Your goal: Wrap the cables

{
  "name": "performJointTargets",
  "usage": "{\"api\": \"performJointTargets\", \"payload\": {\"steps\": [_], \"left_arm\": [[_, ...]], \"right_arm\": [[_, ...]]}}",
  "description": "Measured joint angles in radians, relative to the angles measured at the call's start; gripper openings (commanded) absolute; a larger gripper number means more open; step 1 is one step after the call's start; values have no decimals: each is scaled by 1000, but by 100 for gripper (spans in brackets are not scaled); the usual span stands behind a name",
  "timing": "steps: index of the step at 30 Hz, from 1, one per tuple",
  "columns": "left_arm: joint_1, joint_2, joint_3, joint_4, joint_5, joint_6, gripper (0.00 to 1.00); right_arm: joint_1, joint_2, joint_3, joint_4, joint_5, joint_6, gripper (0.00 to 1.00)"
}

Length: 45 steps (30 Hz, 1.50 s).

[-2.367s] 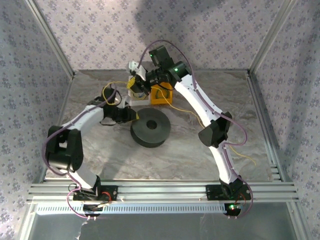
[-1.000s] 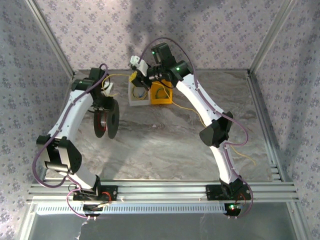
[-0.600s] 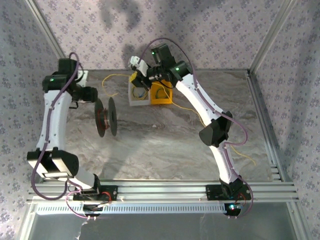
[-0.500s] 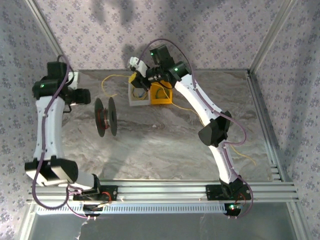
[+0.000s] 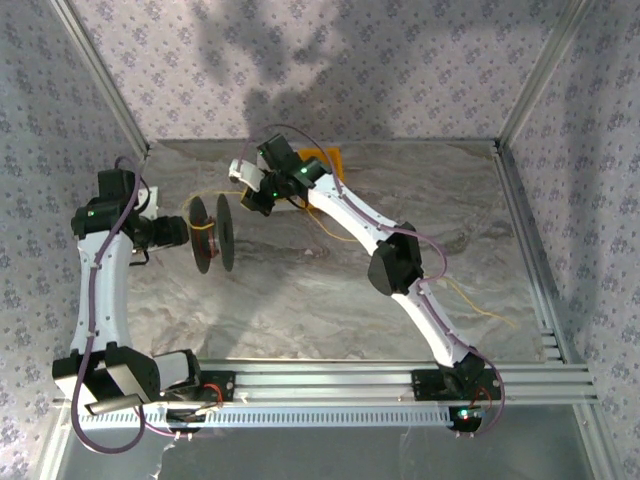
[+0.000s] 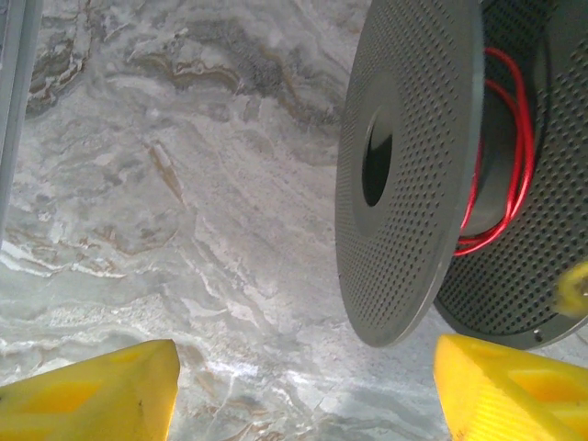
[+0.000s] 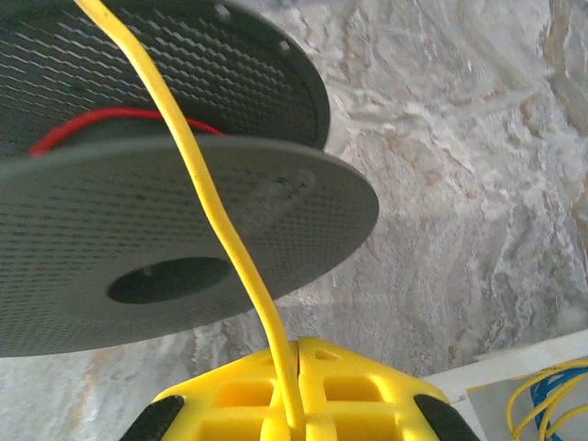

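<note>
At 9 o'clock on the marble table (image 6: 184, 184), the dark perforated spool (image 6: 423, 230) stands upright on its edge, with a few turns of red wire (image 6: 514, 138) around its hub. My left gripper (image 6: 305, 367) sits just at the spool's 9 o'clock side. Its yellow fingers (image 6: 101, 395) are spread wide apart with nothing between them, and the near flange stands just ahead of the tips. I cannot tell whether it touches them.

My right gripper (image 7: 296, 367) hangs at about 1 o'clock from the spool, reaching in over it. Its two yellow fingers are pressed together, and the yellow cable (image 7: 207, 202) is pinched in the seam between them. From that pinch the cable runs straight out across the rim of the near flange and on over the gap where the red wire lies. Seen from above, a thin yellow line crosses the top of the spool toward its 9 o'clock side.

At 4 o'clock on the table, well apart from the spool, another yellow strand (image 5: 490, 312) lies loose beside my right arm. At the 5 o'clock corner of the right wrist view, thin yellow and blue loops (image 7: 551, 400) lie on a white tray (image 7: 496, 367).
</note>
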Motion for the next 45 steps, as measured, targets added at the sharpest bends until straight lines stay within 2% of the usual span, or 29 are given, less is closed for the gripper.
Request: {"api": "performJointTargets", "payload": {"steps": [10, 18, 30, 38, 45], "left_arm": [[0, -2, -31, 63, 58, -8, 74], [0, 30, -95, 199, 102, -40, 74], [1, 78, -101, 332, 174, -88, 71], [1, 101, -130, 372, 214, -111, 58], [1, 108, -163, 377, 225, -116, 55]], "right_arm": [[2, 28, 0, 54, 83, 10, 0], [2, 28, -19, 64, 83, 10, 0], [4, 28, -36, 71, 82, 10, 0], [3, 28, -38, 72, 75, 10, 0], [2, 29, -41, 74, 64, 24, 0]]}}
